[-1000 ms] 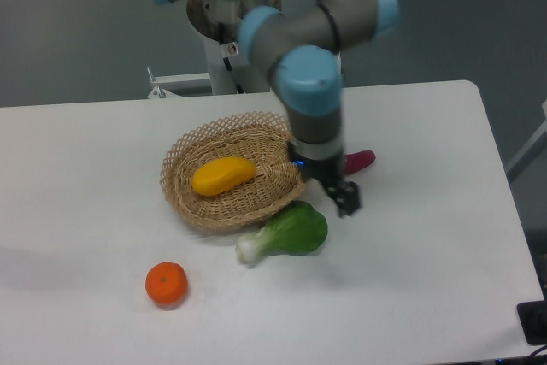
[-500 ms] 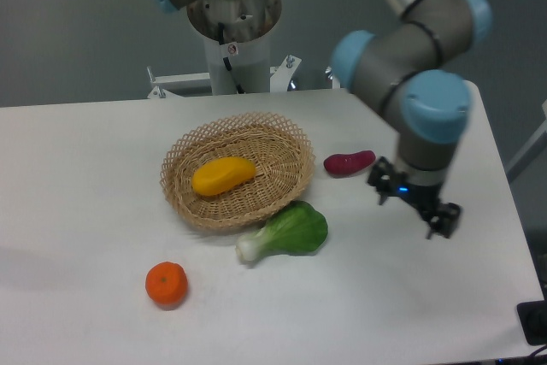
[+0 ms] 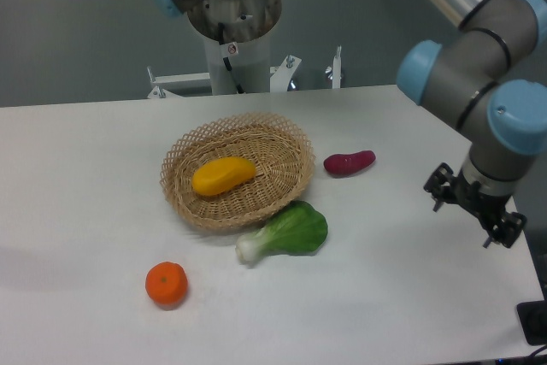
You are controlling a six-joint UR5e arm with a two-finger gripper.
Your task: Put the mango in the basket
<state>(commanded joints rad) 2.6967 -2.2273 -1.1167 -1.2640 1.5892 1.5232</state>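
Fruit and greens are spread well to the left of the gripper (image 3: 475, 214), which is seen at the right side of the table (image 3: 85, 177). Farthest from it, and nearer the front edge, a tangerine (image 3: 167, 284) is set. Next, the basket (image 3: 282, 138) is found far to the gripper's left, and the mango (image 3: 223, 175) is seen lying inside it on the woven floor, so the task is judged done. Between basket and gripper, a leafy green vegetable (image 3: 286, 232) is laid just beside the basket's front rim, and a dark red oblong item (image 3: 349, 162) is placed apart from its right rim. The gripper is held above the table with nothing between its fingers; they are parted fully. The mango is judged smooth, firm and fairly light, possibly slippery, and best gripped across its narrow middle.
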